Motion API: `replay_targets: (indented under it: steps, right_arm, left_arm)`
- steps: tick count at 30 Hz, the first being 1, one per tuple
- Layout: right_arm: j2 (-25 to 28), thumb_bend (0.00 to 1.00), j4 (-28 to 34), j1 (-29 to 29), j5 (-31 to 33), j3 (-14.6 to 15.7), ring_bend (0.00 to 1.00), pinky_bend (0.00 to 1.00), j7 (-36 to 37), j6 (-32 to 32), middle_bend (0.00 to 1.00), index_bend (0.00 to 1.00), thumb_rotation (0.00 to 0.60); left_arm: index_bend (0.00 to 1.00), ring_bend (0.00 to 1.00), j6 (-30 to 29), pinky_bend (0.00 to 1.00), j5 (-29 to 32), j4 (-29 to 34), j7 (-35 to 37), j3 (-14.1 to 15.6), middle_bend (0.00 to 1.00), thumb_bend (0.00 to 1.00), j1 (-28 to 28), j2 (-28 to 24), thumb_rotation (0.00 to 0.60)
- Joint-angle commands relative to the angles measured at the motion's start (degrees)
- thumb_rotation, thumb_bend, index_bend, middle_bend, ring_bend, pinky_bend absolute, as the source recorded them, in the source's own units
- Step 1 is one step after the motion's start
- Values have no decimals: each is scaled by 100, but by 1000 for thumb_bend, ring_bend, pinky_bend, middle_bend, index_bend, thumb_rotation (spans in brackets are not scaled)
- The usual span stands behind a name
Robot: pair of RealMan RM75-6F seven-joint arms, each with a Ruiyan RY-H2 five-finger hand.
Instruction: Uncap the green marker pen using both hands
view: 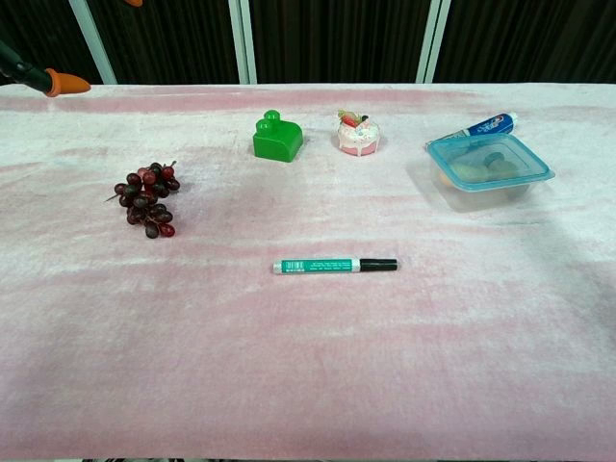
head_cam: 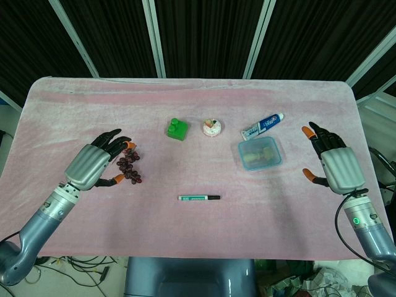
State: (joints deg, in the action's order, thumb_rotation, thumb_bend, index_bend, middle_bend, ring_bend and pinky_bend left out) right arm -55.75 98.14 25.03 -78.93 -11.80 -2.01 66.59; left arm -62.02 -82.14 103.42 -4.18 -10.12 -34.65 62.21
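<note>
The marker (head_cam: 198,198) lies flat near the front middle of the pink tabletop (head_cam: 185,235), its green barrel pointing to my left and its black cap to my right, with the cap on. Neither of my hands touches it. My left hand (head_cam: 94,162) hovers well off to the left, fingers spread and holding nothing, its orange fingertips (head_cam: 117,179) just over the near side of the grapes (head_cam: 129,164); whether they touch the grapes I cannot tell. In the chest view two orange fingertips of that hand show, one at the far left edge and one just at the top edge. My right hand (head_cam: 336,166) hangs over the right edge of the tabletop, also with fingers apart and empty, well apart from the marker and just right of the box (head_cam: 260,153). The box has a clear blue lid and something pale inside. Behind it lies a toothpaste tube (head_cam: 262,126). Further back in the middle stand a green block (head_cam: 176,129) and a small cake (head_cam: 211,127), side by side.
</note>
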Motion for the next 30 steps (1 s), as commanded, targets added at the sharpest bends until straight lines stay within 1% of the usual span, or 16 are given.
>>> replay_targets:
  steps: [1, 2, 5, 7, 8, 9, 10, 12, 14, 17, 18, 22, 26, 27, 28, 30]
  right_arm:
    - [-22, 138, 15, -12, -2, 7, 103, 178, 0, 42, 24, 63, 600]
    - [-26, 139, 19, -17, -12, 14, 103, 178, 4, 52, 24, 63, 600]
    - [-41, 139, -3, -36, -54, 54, 103, 178, 35, 70, 24, 62, 600]
    - [-55, 139, -46, -45, -37, 76, 103, 178, 35, 54, 24, 62, 600]
    - [-68, 139, -87, -48, -18, 90, 103, 178, 13, 41, 24, 62, 600]
    - [-88, 139, -139, -47, 7, 103, 103, 178, -38, 27, 24, 62, 600]
    - [-109, 139, -183, -43, 31, 114, 103, 178, -100, 17, 24, 62, 600]
    - [-139, 139, -268, -45, 56, 123, 103, 178, -240, 43, 24, 63, 600]
    - [-167, 139, -298, -53, 81, 123, 103, 178, -315, 75, 24, 63, 600]
    - [-185, 139, -316, -59, 108, 129, 103, 178, -384, 93, 24, 62, 600]
    - [-188, 139, -318, -60, 122, 131, 103, 178, -403, 93, 24, 62, 600]
    - [-203, 139, -333, -49, 155, 136, 103, 178, -457, 71, 24, 62, 600]
    - [-254, 139, -372, -15, 198, 140, 103, 178, -530, 30, 24, 62, 600]
    - [-268, 139, -384, -11, 211, 142, 103, 178, -534, 21, 24, 62, 600]
    - [-284, 139, -411, -9, 234, 162, 103, 178, -544, -14, 24, 62, 600]
    - [-297, 139, -446, -13, 242, 174, 103, 178, -561, -15, 24, 62, 600]
  left_arm:
    - [216, 15, 162, 123, 382, 169, -275, 62, 150, 236, 21, 3, 600]
    - [224, 9, 247, 113, 509, 234, -342, 76, 144, 236, 2, 10, 600]
    - [241, 0, 679, 92, 1144, 537, -494, 94, 139, 236, -145, 103, 600]
    - [244, 0, 839, 80, 1434, 596, -761, 100, 140, 236, -267, 178, 600]
    - [245, 0, 904, 74, 1652, 603, -1019, 98, 140, 236, -365, 256, 600]
    - [247, 0, 975, 71, 2010, 597, -1434, 96, 141, 238, -532, 407, 600]
    - [249, 0, 973, 69, 2517, 627, -1848, 64, 141, 245, -716, 588, 600]
    - [266, 0, 1196, 64, 3556, 618, -2155, -98, 140, 265, -1156, 950, 600]
    - [278, 0, 1214, 60, 4248, 529, -2492, -139, 139, 270, -1505, 1143, 600]
    - [294, 0, 1084, 53, 4892, 419, -2931, -128, 139, 270, -1912, 1410, 600]
    - [302, 0, 1012, 51, 5087, 371, -3087, -113, 140, 270, -2055, 1532, 600]
    - [317, 0, 936, 45, 5556, 226, -3429, -66, 141, 270, -2424, 1911, 600]
    - [331, 0, 825, 29, 6265, -64, -3741, 4, 140, 270, -2848, 2459, 600]
    - [335, 0, 816, 23, 6384, -118, -3770, 15, 140, 270, -2911, 2555, 600]
    - [340, 0, 827, 18, 6493, -241, -3848, 69, 140, 270, -3015, 2758, 600]
    - [357, 0, 666, 7, 6537, -441, -3924, 102, 140, 270, -3112, 3027, 600]
